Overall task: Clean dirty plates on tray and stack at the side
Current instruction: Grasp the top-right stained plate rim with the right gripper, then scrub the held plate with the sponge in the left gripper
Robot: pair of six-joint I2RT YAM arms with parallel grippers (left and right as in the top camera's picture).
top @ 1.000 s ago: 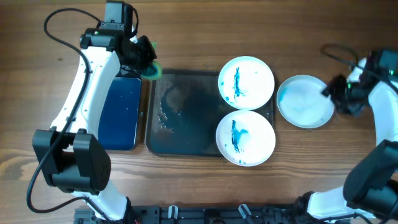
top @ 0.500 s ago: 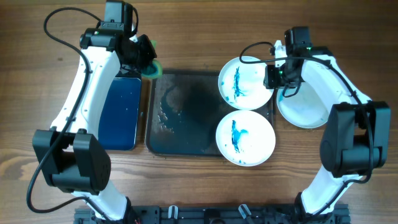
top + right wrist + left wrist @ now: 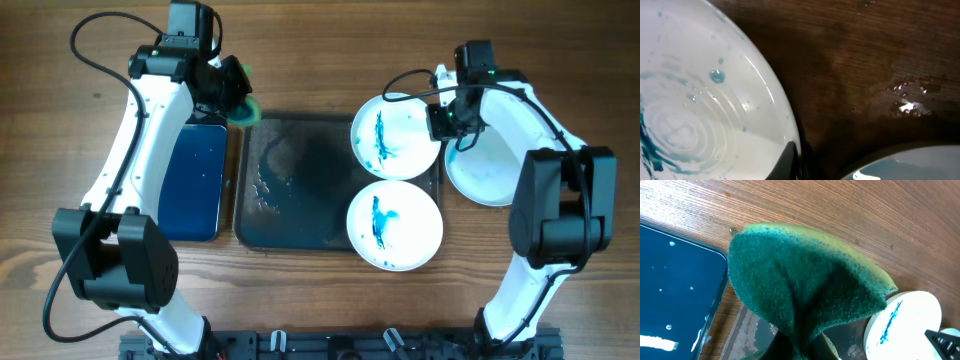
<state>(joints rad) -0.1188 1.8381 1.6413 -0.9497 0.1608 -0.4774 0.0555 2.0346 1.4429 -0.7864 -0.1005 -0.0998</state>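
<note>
Right gripper (image 3: pixel 451 127) has swung in from the far right to the rim of the rear blue-streaked plate (image 3: pixel 395 133), jaw gap unreadable, likely a pickup; left gripper (image 3: pixel 233 96) clutches the green sponge (image 3: pixel 805 285).

We see a dark grey tray (image 3: pixel 300 205) (pale wet mottling on its left half) on a brown wood-grain table (image 3: pixel 320 50). The upper plate (image 3: pixel 405 140) and lower plate (image 3: pixel 412 232) are white with vivid blue streaks. The third plate (image 3: pixel 485 175) is white under a faint blue haze. The smaller tray (image 3: pixel 195 180) is deep blue, and the sponge (image 3: pixel 805 280) is dark green, edged yellow-green.
</note>
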